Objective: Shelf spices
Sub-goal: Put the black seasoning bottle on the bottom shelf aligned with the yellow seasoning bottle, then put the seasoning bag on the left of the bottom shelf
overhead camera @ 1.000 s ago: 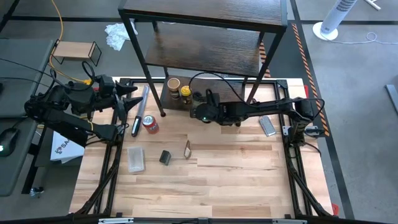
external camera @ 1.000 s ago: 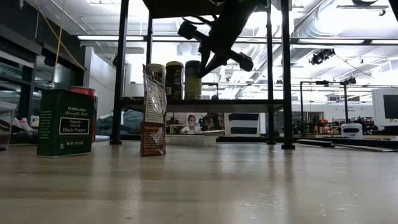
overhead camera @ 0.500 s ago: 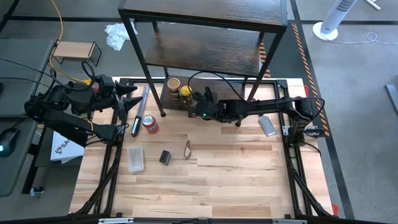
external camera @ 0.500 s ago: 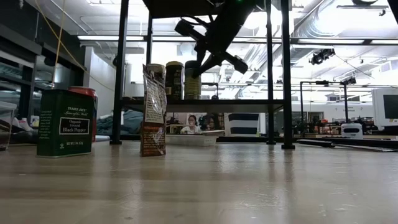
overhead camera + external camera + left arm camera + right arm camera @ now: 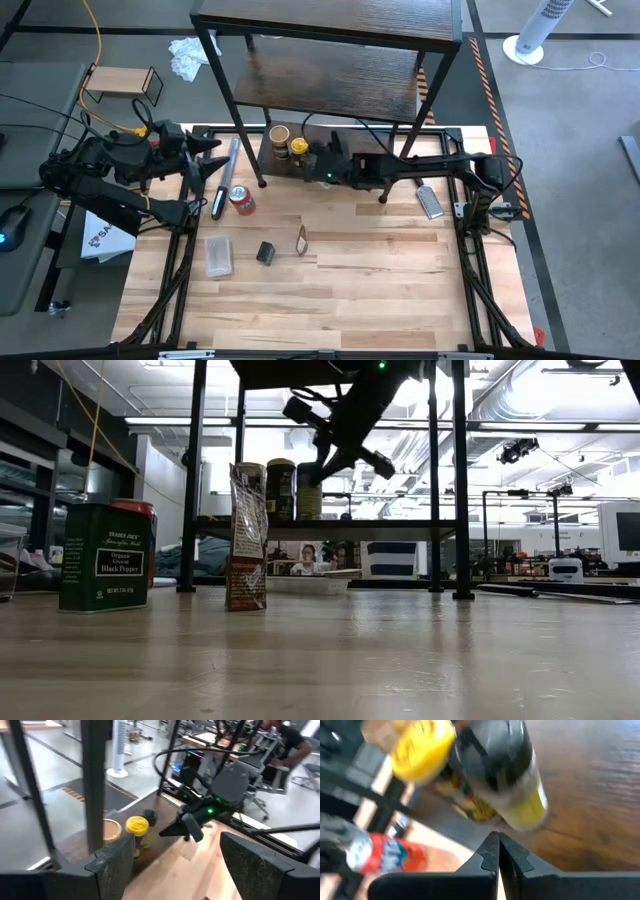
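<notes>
The shelf (image 5: 330,75) stands at the table's far edge. On its lowest board stand a tan-lidded jar (image 5: 279,134), a yellow-lidded jar (image 5: 298,149) and a dark-lidded jar (image 5: 502,767) in a row. My right gripper (image 5: 497,851) is shut and slants down, its tips just short of the dark-lidded jar. A small black box (image 5: 265,253), which is the green pepper tin (image 5: 103,557) in the low view, stands on the table. My left gripper (image 5: 185,870) waits open at the table's left, holding nothing. My right gripper's shut fingertips (image 5: 492,845) stand close to the dark-lidded jar's side near its lid, coming at it slanting down from the table's near right. I cannot tell whether they touch it. The jar stands on the shelf's lowest board.
A red can (image 5: 241,200), a flat clear plastic piece (image 5: 219,255), a brown pouch (image 5: 301,240) and a grey flat item (image 5: 430,202) are on the table. The shelf's black legs (image 5: 255,150) flank the jars. A small light-wood rack (image 5: 122,80) sits off the table's far left.
My right gripper, shut throughout, has gone toward the table's far edge and a little left, in under the shelf frame up to the dark-lidded jar. The three jars stand where they were.
</notes>
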You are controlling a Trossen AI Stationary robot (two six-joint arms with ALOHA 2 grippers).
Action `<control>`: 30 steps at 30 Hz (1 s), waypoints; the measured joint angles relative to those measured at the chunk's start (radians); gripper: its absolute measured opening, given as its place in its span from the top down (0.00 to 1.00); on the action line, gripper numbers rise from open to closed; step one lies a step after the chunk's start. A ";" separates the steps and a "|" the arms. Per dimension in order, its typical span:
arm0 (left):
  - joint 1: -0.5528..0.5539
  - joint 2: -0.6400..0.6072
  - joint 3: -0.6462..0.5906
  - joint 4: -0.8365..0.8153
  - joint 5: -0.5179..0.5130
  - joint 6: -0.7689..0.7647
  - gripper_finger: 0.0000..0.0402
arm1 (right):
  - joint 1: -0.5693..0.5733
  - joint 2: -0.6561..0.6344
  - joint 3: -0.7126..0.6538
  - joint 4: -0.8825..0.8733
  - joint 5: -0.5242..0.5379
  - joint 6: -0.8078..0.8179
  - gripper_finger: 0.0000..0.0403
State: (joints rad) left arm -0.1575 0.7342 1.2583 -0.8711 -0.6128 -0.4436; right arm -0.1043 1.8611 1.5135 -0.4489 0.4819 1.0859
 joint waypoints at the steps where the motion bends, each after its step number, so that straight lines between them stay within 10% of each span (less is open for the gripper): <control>1: 0.000 -0.001 0.000 0.000 0.017 -0.002 0.28 | 0.007 -0.001 0.000 -0.024 -0.002 -0.007 1.00; 17: -0.002 0.088 -0.102 -0.078 0.414 -0.208 0.28 | 0.185 -0.185 0.000 -0.373 -0.059 -0.197 1.00; 30: -0.152 0.386 -0.201 0.169 0.287 -0.636 0.28 | 0.302 -0.207 -0.031 -0.950 -0.010 -0.226 0.65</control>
State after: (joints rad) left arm -0.3099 1.1206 1.0575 -0.7025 -0.3260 -1.0796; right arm 0.1978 1.6543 1.4823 -1.3991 0.4720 0.8599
